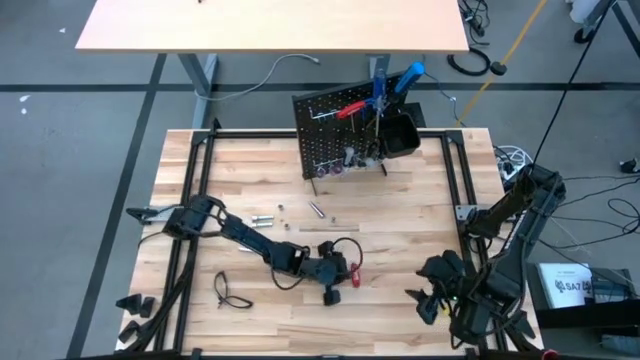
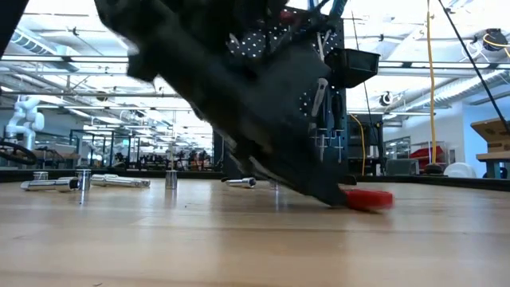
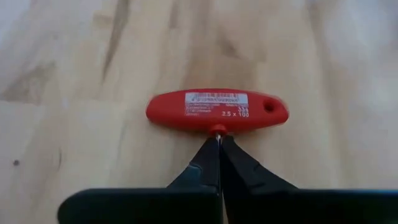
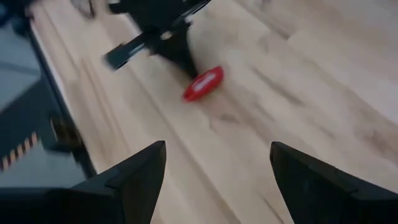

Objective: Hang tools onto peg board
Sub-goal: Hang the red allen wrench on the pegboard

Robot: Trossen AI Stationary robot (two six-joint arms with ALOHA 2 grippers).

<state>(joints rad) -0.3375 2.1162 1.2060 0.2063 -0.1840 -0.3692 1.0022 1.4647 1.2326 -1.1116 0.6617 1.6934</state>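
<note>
On the pale plank-grained wooden surface (image 1: pixel 400 240): red oblong T-handle key (image 3: pixel 216 111), smooth plastic, white label, lying flat; left hand (image 3: pixel 219 144) pinched shut on its thin shank. Right hand (image 4: pixel 217 163) spread, empty, near the front right. Black perforated peg board (image 1: pixel 335 130) upright at the back, holding tools. Silver bits (image 2: pixel 88 182) scattered.

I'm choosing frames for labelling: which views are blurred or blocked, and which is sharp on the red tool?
Left wrist view: sharp on the red T-handle, label print visible. Low view: the left arm's dark, blurred bulk hides most of the peg board. Right wrist view: motion-smeared, the handle a red streak. High view: even light, tool small.
</note>
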